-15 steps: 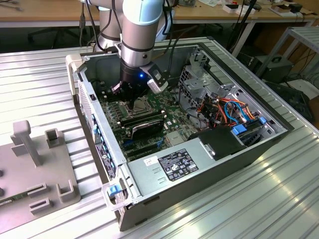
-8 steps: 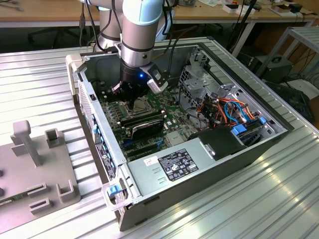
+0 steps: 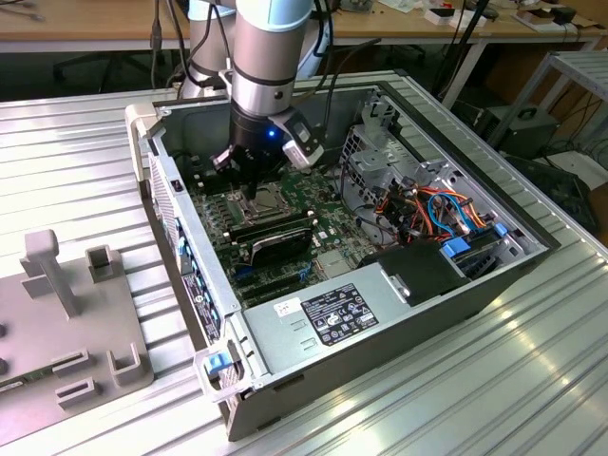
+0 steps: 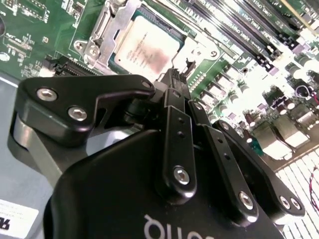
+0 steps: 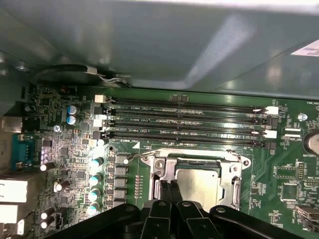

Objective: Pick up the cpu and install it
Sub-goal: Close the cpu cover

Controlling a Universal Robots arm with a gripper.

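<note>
The cpu (image 4: pixel 147 47) (image 5: pixel 202 184), a flat square chip with a dull silver top, lies in the socket on the green motherboard, in both wrist views. The socket's metal frame (image 4: pixel 112 25) (image 5: pixel 235 172) stands swung open around it. My gripper (image 4: pixel 174 77) (image 5: pixel 168 188) hangs just above the socket at one edge of the chip, its two black fingers pressed together with nothing between them. In the exterior view the gripper (image 3: pixel 255 185) reaches down into the open computer case (image 3: pixel 180 237) over the board's middle.
Several long memory slots (image 5: pixel 184 119) run beside the socket. A long black card (image 3: pixel 275 237) lies close by the gripper, a power supply (image 3: pixel 323 318) sits at the case's near side, and orange cables (image 3: pixel 432 204) fill the exterior view's right. A grey fixture (image 3: pixel 66 313) stands outside the case.
</note>
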